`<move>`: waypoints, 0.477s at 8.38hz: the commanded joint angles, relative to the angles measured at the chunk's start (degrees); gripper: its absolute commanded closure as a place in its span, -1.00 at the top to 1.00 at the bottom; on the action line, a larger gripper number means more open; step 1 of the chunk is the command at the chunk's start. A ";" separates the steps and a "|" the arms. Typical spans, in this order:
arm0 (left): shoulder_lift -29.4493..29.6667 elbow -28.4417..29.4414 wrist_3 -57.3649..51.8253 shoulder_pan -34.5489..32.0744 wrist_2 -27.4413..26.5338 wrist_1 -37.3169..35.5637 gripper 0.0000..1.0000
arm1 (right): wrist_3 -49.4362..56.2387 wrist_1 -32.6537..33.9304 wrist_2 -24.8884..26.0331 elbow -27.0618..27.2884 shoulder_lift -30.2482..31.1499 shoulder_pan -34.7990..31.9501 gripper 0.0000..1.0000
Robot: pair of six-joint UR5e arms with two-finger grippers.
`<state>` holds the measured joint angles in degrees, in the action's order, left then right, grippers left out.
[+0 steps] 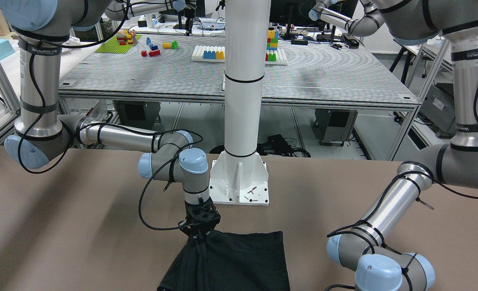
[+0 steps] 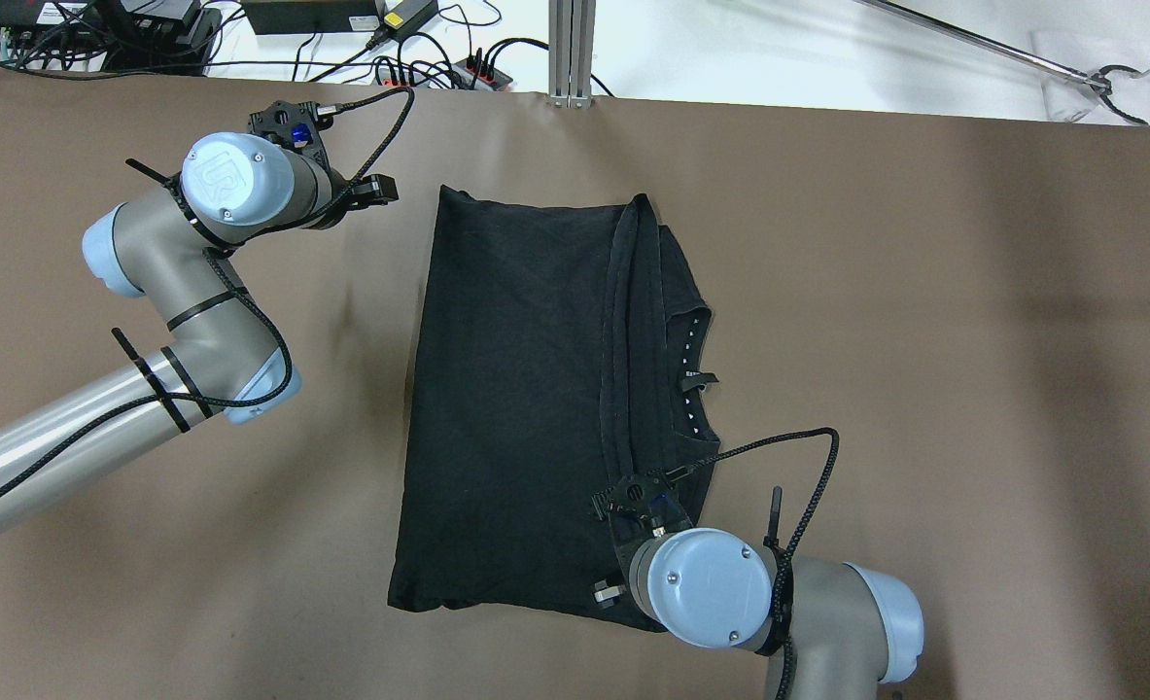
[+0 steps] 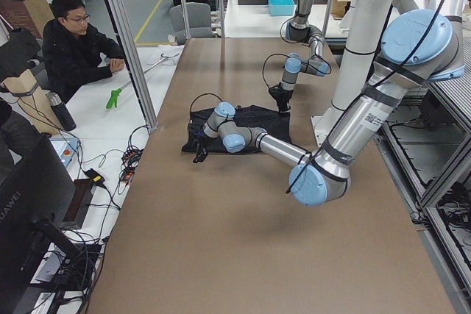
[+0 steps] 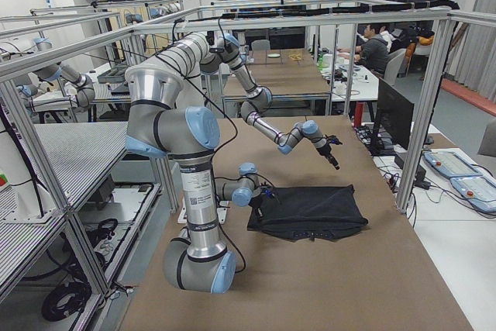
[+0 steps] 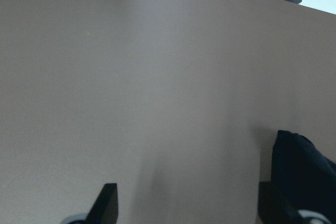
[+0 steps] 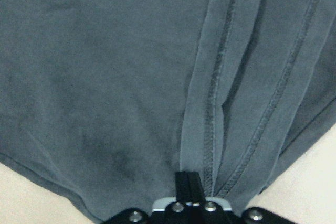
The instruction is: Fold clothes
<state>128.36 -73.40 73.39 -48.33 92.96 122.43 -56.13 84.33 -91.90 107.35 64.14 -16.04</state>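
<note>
The clothes (image 2: 516,389) are a black fabric piece lying flat in the middle of the brown table (image 2: 924,340), with its right part folded over into a doubled hem strip (image 6: 220,103). My right gripper (image 2: 623,506) stands over the near right part of the fabric. Its fingers (image 6: 187,184) are shut together on the hem fold, and in the front-facing view the cloth (image 1: 243,262) rises to the gripper (image 1: 198,234). My left gripper (image 5: 189,205) hovers open over bare table beside the cloth's far left corner (image 5: 304,171), touching nothing.
The white pillar's base (image 1: 241,182) is bolted to the table just behind the cloth. Cables and power strips (image 2: 341,39) lie past the far edge. A person (image 3: 73,49) sits at a desk beyond the table's far side.
</note>
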 commanded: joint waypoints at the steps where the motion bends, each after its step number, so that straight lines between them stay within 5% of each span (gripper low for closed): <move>1: 0.04 0.10 0.00 0.08 0.12 0.00 0.89 | 0.05 -0.04 -1.25 0.40 0.02 -1.00 -1.00; 4: 0.48 0.01 0.00 0.17 0.12 0.00 0.89 | 5.72 -0.22 -12.05 2.05 3.95 -8.55 -1.00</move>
<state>128.50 -73.33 73.39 -48.19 93.07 122.43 -55.09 84.28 -98.45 107.84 64.80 -20.62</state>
